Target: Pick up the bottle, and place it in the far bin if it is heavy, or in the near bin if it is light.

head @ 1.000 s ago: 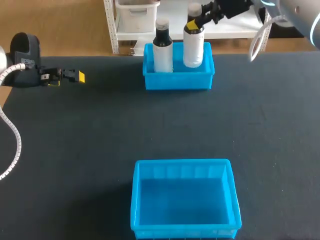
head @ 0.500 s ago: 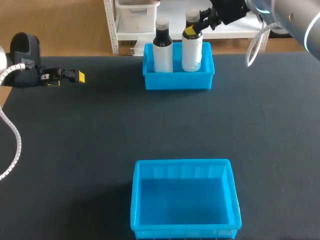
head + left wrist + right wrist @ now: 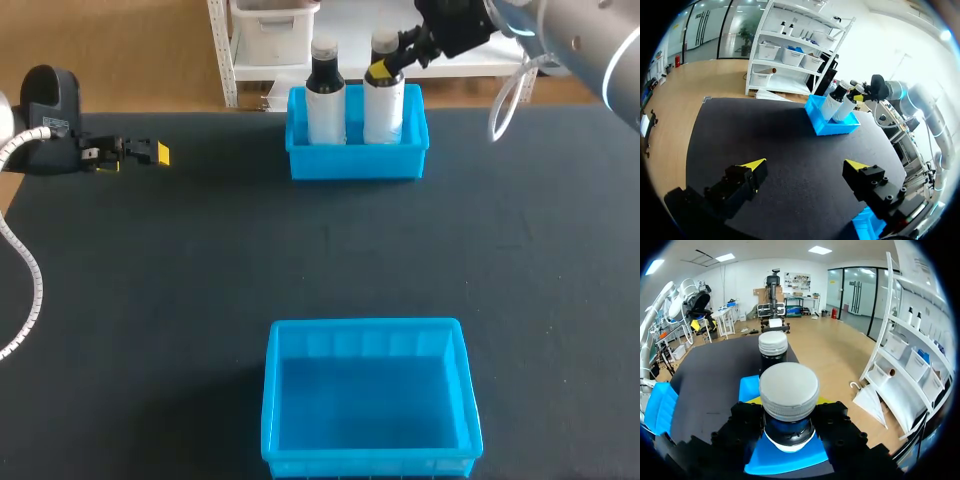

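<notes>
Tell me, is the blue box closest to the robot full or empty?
Empty. The near blue plastic bin shows only its bare blue floor and walls in the head view, with nothing lying or standing inside it.

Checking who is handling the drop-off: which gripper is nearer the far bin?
Right. The right gripper is above the far bin, fingers around the neck of a bottle standing in it. The left gripper is well off to the bin's left.

I hold the white, grey-capped bottle (image 3: 384,108) upright in the far bin (image 3: 355,163); the near bin (image 3: 366,463) sits at the table's (image 3: 150,300) near edge.
</notes>
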`<state>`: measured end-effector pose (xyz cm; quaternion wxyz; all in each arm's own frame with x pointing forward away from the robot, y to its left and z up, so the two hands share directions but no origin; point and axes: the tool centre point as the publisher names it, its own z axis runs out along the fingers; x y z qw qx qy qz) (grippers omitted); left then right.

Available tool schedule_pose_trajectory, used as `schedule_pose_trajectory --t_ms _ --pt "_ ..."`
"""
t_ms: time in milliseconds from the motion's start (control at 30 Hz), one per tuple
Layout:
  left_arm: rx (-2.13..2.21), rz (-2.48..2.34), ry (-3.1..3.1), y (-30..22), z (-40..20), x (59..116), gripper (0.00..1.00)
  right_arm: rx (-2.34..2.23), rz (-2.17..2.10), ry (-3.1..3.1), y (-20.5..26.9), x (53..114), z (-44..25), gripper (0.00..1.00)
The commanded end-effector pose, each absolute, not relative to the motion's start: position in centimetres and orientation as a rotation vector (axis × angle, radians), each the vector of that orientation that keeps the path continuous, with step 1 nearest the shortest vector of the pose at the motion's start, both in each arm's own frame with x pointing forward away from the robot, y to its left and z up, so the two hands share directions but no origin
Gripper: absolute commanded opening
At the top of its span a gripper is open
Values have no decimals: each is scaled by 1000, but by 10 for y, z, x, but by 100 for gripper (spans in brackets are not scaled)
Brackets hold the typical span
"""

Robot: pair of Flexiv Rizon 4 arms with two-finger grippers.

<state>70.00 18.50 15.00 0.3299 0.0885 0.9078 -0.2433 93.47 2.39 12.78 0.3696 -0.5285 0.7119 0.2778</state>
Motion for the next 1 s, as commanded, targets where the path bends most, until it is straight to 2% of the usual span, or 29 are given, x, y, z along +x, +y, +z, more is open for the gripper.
schedule_pose_trajectory --t_ms 33,133,200,233,300,400,467,733,1000 --pt "231 -636 2374 185 150 700 100 -1497 944 1794 25 946 128 28" --pt "231 -636 2374 185 150 700 100 -1496 946 1797 26 946 127 46" --pt "231 -636 2374 185 150 700 100 -1495 948 1800 25 947 126 50" --pt "231 -636 2374 185 150 700 100 -1494 949 1801 25 947 126 56" --pt "231 -636 2374 185 150 700 100 -1492 951 1805 25 947 125 77" --pt "231 -636 2374 185 150 700 100 -1489 955 1809 24 948 123 85" --pt "231 -636 2374 185 150 700 100 -1488 958 1813 24 948 122 100" --pt "231 -636 2374 185 150 700 100 -1495 959 1835 18 947 123 100" --pt "231 -636 2374 185 150 700 100 -1470 917 1900 -12 938 126 100"
